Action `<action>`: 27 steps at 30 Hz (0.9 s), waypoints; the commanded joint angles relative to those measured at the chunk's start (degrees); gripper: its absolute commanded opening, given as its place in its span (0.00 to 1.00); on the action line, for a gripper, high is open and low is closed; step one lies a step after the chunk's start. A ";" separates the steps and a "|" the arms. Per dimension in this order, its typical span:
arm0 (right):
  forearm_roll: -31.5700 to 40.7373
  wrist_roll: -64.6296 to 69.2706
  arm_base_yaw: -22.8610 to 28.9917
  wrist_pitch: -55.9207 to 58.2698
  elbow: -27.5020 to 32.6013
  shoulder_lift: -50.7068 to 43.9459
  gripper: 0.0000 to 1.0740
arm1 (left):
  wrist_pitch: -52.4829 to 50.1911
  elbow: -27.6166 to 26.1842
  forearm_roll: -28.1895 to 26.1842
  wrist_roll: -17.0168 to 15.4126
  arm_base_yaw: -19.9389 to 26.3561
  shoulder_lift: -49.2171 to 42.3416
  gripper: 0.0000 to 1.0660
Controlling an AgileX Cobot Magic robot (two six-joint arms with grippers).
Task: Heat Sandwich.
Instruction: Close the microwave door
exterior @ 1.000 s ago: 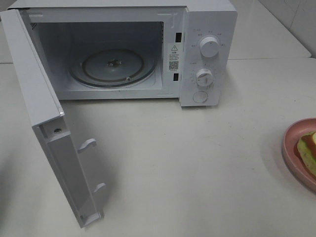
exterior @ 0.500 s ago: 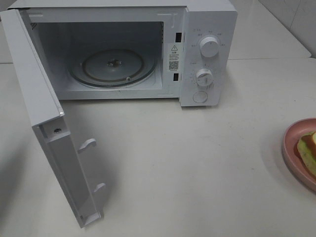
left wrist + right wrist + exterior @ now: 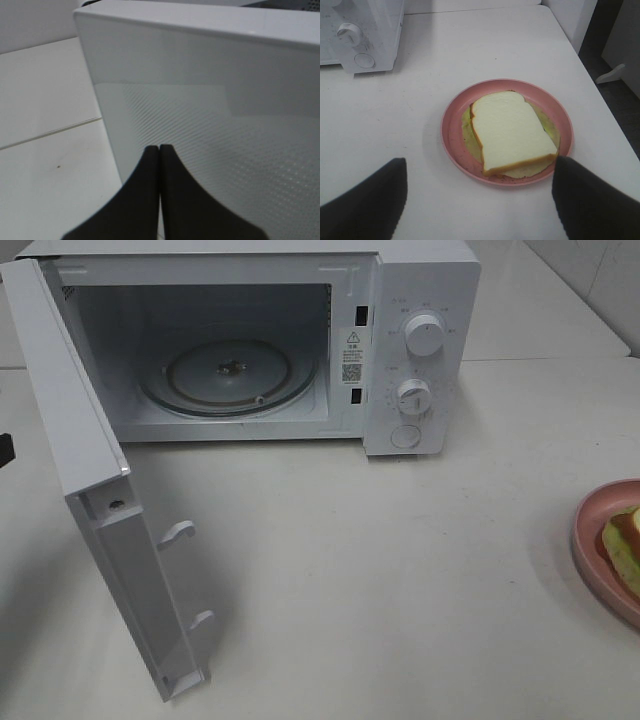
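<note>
Pink plate (image 3: 507, 131) carries the sandwich (image 3: 512, 131) at the exterior view's right edge. Right gripper (image 3: 479, 200) released above it; left gripper (image 3: 159, 148) clenched, empty. Risk: an off-centre grasp tips the plate.

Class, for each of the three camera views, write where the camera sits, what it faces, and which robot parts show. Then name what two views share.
Exterior high: mounted above the table, facing the open microwave, its door swung out; only a dark sliver of arm at the left edge.
Left wrist: on the left arm, facing the door's outer face; closed black fingers show.
Right wrist: on the right arm, facing the sandwich on the pink plate; spread fingers show.
Shared: exterior and right wrist both show plate, sandwich and microwave knobs.
</note>
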 commanded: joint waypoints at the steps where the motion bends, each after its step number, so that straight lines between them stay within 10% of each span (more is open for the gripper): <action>1: 0.00 -0.46 -0.11 -0.57 0.17 -1.55 0.71 | -2.86 -1.15 2.64 -1.15 -0.17 1.66 0.00; 27: 0.00 -0.40 -0.17 -0.57 0.17 -1.55 0.71 | -3.78 -13.35 -17.93 1.03 -22.17 14.04 0.00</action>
